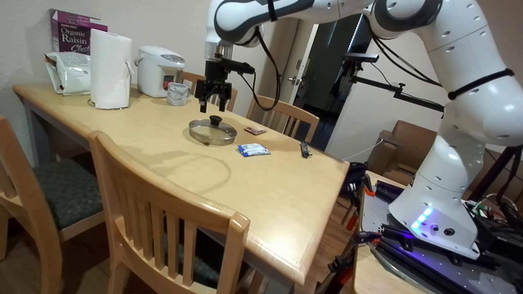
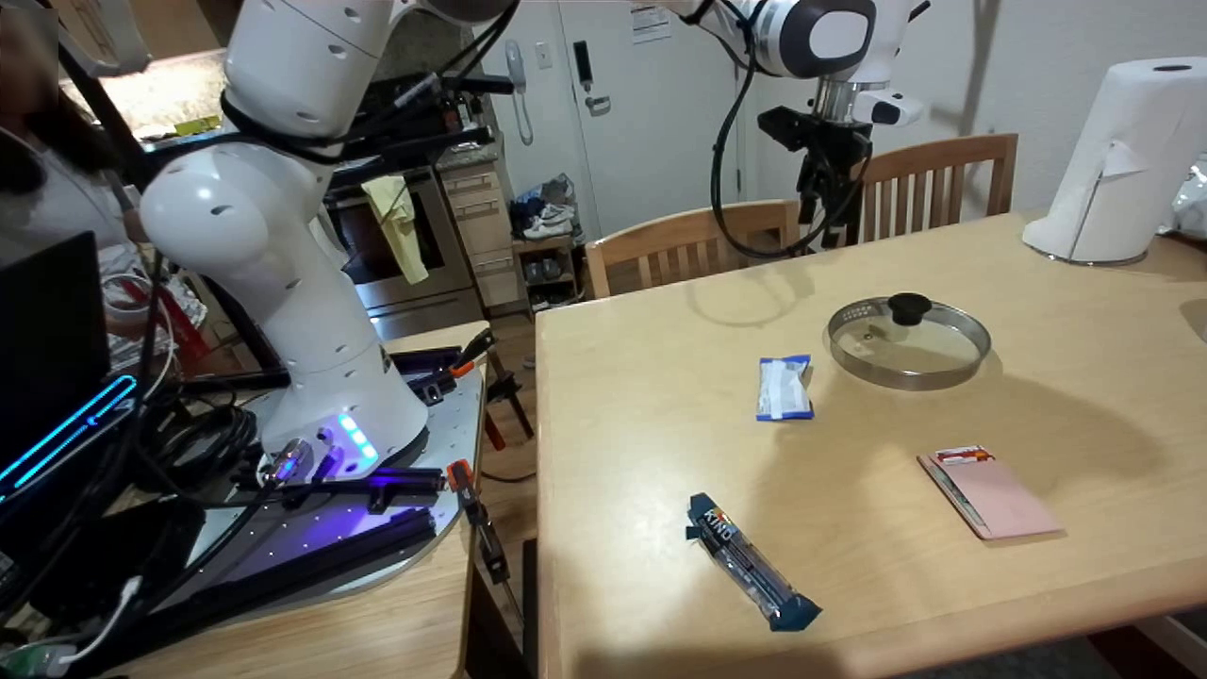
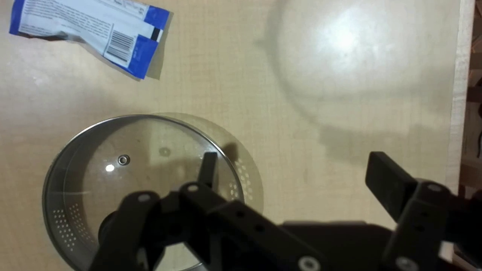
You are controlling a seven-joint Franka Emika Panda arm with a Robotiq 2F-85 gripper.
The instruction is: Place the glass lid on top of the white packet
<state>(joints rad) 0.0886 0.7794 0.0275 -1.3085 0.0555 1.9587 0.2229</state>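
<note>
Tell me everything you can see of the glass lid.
The glass lid is round and see-through, with a metallic-looking rim pierced by clusters of small holes, a black knob and a small metal-ringed hole. It lies flat on the table, knob up, beside the white packet but apart from it. The fingers stand open above, not touching it.

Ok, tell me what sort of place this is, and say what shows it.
Probably a home's dining area beside a kitchen: a wooden table has chairs drawn up along it, a paper towel roll stands on top, and an oven shows in the background in an exterior view.
</note>
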